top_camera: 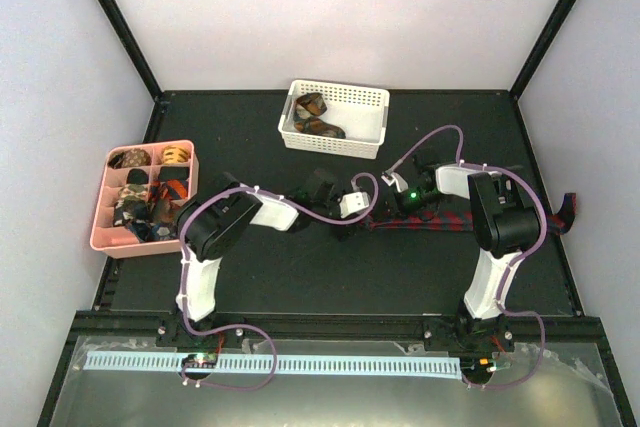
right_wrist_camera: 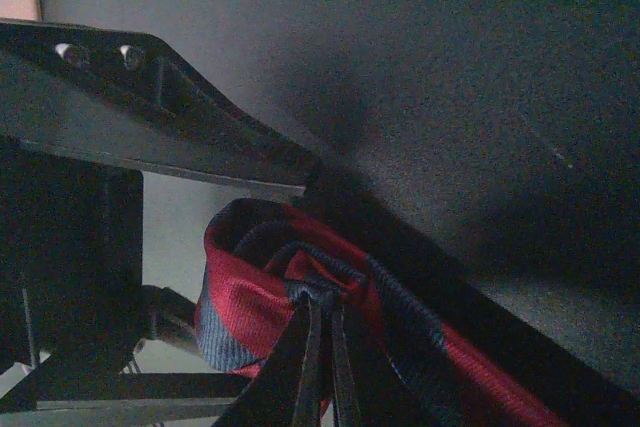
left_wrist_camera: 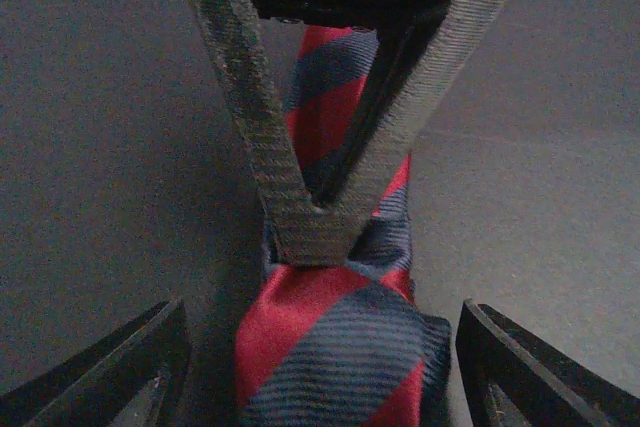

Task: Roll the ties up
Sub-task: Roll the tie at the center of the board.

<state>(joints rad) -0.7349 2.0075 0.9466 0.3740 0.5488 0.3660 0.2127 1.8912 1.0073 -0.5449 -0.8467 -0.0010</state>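
Working on one tie [top_camera: 440, 219], striped on the diagonal in red and dark navy, finely ribbed in the weave, with a slight sheen. Stretched flat along the right half of the table [top_camera: 300, 267], reaching as far as the right edge, with the other end bunched into a loose fold close to the table's middle.

Pinched at that fold by the right claw [right_wrist_camera: 322, 347], closed tight on the cloth. Flanked by the left claw [left_wrist_camera: 325, 377], spread wide, with its fingers [left_wrist_camera: 130, 372] standing on either side of the fold and clear of the cloth.

From above: a thin dark-red strip running under the right arm to the right edge, with the fold hidden under the claws. Also from above: a white basket [top_camera: 370, 97] by the far edge holding brown coiled ties [top_camera: 315, 117], and a pink tray [top_camera: 105, 232] at the left edge with more rolls [top_camera: 135, 159] in its compartments.

From the left wrist: crisp stripes, and the right claw as a dark V closing down onto the tie's middle line.

From the right wrist: the fold as a curled loop of red and navy, with the left claw looming at the upper left.
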